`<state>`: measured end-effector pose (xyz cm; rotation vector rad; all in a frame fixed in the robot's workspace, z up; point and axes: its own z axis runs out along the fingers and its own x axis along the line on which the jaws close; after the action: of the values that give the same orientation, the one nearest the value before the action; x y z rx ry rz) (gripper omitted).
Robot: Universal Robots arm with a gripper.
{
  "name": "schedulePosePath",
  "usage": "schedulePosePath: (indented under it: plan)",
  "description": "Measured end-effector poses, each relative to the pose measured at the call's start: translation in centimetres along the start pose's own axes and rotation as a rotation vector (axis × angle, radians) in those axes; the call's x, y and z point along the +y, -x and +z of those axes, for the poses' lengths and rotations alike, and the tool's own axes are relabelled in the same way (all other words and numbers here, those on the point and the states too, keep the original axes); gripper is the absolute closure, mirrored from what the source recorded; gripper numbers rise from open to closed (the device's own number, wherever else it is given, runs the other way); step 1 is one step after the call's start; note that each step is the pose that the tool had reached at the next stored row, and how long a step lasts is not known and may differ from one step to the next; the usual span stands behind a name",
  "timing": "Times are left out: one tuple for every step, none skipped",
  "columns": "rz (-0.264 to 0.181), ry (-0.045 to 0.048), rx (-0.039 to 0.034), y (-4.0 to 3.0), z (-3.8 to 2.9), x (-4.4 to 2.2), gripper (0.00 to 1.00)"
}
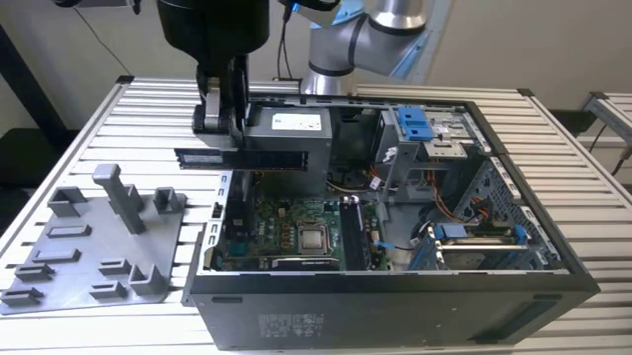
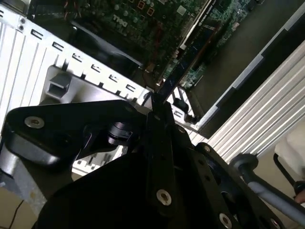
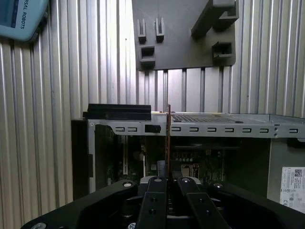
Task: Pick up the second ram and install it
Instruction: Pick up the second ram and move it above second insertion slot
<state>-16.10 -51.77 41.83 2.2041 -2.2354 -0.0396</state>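
Black fingers of the gripper are clamped together on the ram, gripping it near its middle. In the exterior view the ram hangs level and on edge, a long dark strip crossing over the case wall on the exterior view's left. One end juts out over the slatted table; the other reaches inward in front of the grey power supply.

In both wrist views the ram shows edge-on, a thin line running out from between the closed fingertips. In the first wrist view it passes over the wall's perforated rim, and in the second wrist view it points toward the green motherboard.

Below the gripper, inside the open case, the motherboard lies flat with the processor in its socket. Blue clips sit in the drive bay on the far side of the case.

On the table just beside the case, on the exterior view's left, lies the grey tray with its upright posts.
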Motion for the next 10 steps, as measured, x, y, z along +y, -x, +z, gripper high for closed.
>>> schedulePosePath:
  plan:
    - [0.000, 0.0000, 0.0000, 0.00, 0.00, -0.27, 0.86]
    - [0.000, 0.0000, -0.0001, 0.01, -0.01, -0.52, 0.86]
    - [0.000, 0.0000, -0.0001, 0.01, -0.01, -0.79, 0.86]
    - [0.000, 0.0001, 0.0000, 0.01, -0.02, -1.04, 0.86]
    - [0.000, 0.0000, -0.0001, 0.02, -0.02, -1.29, 0.86]
    - [0.000, 0.0001, 0.0000, 0.02, -0.03, -1.56, 0.86]
    - [0.000, 0.0001, 0.0000, 0.02, -0.03, -1.81, 0.86]
    - [0.000, 0.0001, 0.0000, 0.03, -0.04, -2.06, 0.86]
    - [0.000, 0.0001, 0.0000, 0.03, -0.04, -2.29, 0.86]
    - [0.000, 0.0002, 0.0000, 0.04, -0.04, -2.54, 0.86]
